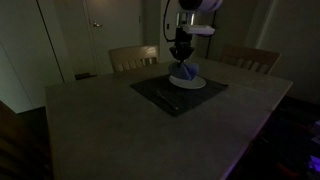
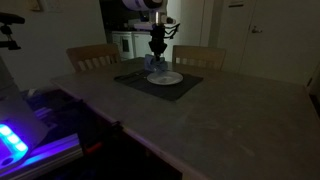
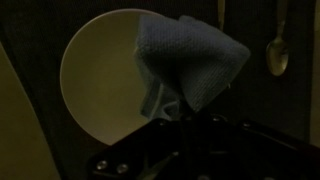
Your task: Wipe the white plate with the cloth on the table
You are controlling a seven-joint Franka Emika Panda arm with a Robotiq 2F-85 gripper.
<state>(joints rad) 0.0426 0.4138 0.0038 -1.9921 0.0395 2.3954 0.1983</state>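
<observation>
The white plate (image 1: 190,84) (image 2: 168,79) lies on a dark placemat on the table (image 1: 120,130) (image 2: 230,120). My gripper (image 1: 181,60) (image 2: 157,52) points down over the plate and is shut on the bluish-grey cloth (image 1: 185,72) (image 2: 157,66), which hangs bunched onto the plate. In the wrist view the cloth (image 3: 190,55) covers the right part of the plate (image 3: 95,75). My fingertips (image 3: 165,108) are dark and mostly hidden by the cloth.
The dark placemat (image 1: 165,97) (image 2: 135,78) lies under the plate. A spoon (image 3: 278,55) and another utensil (image 3: 221,12) lie beside the plate. Two wooden chairs (image 1: 134,57) (image 1: 250,58) stand behind the table. A blue-lit device (image 2: 12,140) is at the near corner.
</observation>
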